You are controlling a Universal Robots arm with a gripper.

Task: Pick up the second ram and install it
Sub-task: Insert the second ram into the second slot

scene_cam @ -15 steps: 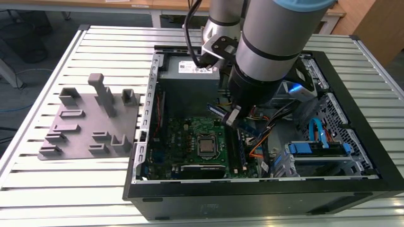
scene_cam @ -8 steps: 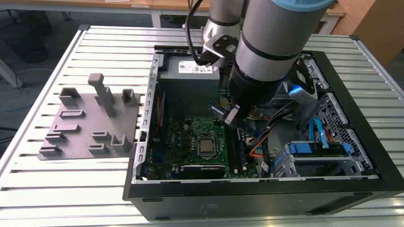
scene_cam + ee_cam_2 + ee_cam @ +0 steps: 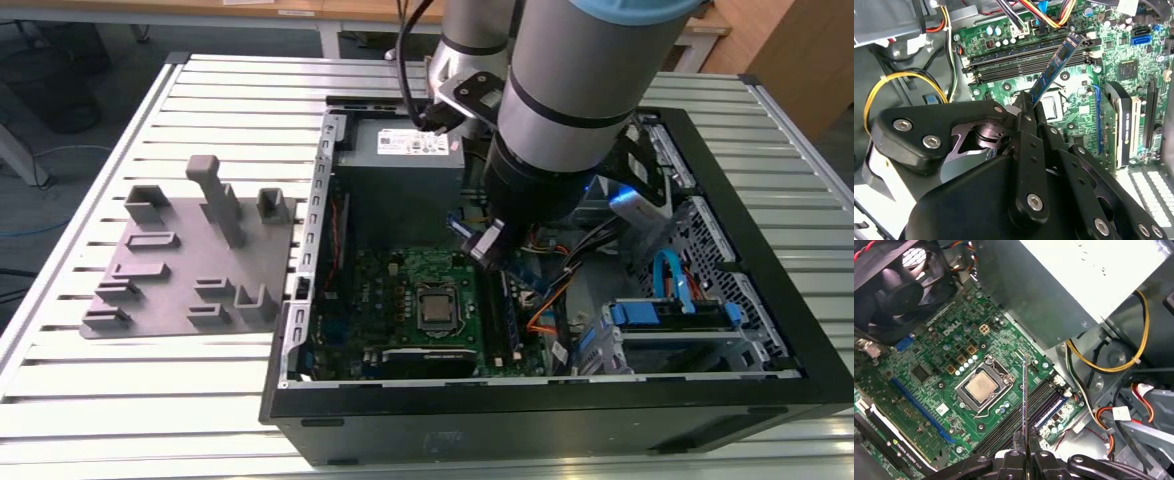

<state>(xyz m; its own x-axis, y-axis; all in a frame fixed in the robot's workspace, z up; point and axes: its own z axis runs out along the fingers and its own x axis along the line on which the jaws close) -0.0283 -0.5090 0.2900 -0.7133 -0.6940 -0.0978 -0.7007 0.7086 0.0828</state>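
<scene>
A robot arm point(image 3: 574, 100) reaches into an open computer case point(image 3: 534, 405) lying on a slatted metal worktop point(image 3: 200, 400). Its end effector point(image 3: 1030, 102) pinches the second ram point(image 3: 1055, 66) near its middle, holding the stick tilted above the green motherboard point(image 3: 1124, 90), just over its long black slots point(image 3: 1014, 60)

The table point(image 3: 160, 400) is ribbed bright metal; the grey holder point(image 3: 174, 270) looks matt plastic. The power supply point(image 3: 1069, 275) is dull sheet metal. The gripper point(image 3: 1029, 102) is matt black, the second ram point(image 3: 1056, 62) a glossy board.
</scene>
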